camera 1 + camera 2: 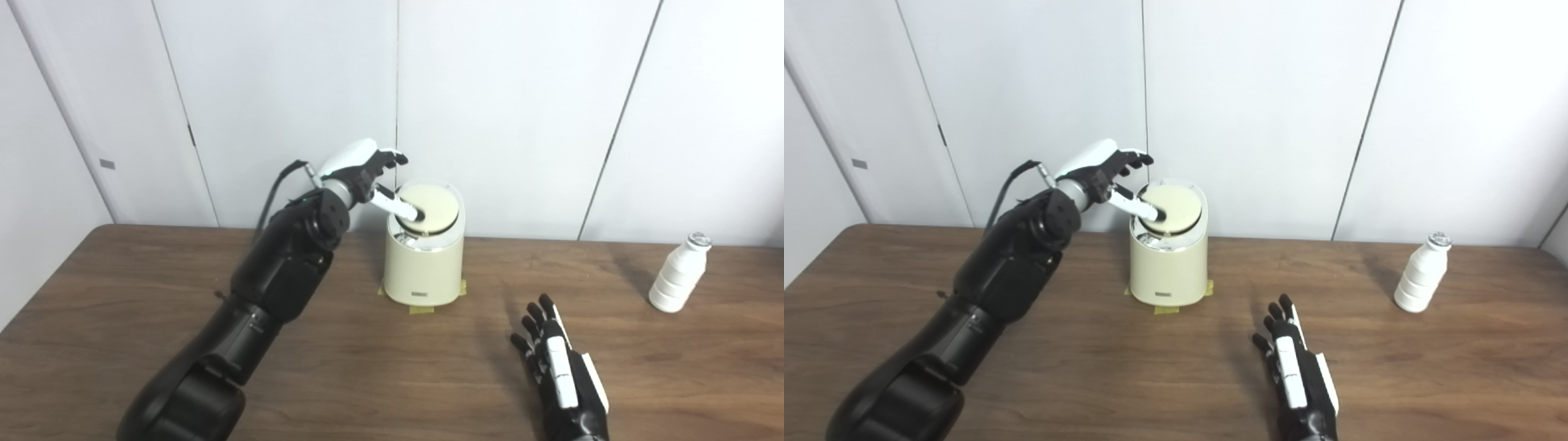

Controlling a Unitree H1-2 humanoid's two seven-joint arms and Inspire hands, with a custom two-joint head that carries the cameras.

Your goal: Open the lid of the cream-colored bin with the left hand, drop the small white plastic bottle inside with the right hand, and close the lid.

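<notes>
In the left eye view, we are seeing our left hand [367,168] reaching over the top of the cream-colored bin [424,263], which is standing on the wooden bench [122,294] near the wall, with yellow tape [421,309] showing at its base. One finger is pressing on the round lid [432,208], which is tilting with a gap showing under its front edge; the other fingers are spreading above it, grasping nothing. The small white plastic bottle [678,274] is standing upright well apart to the right.

In the right eye view, we are seeing our right hand [1292,367] resting low over the bench in front of the bin [1168,263], fingers released and stretched forward, holding nothing. The bottle [1422,274] is sitting far to its right, untouched, near the back edge.
</notes>
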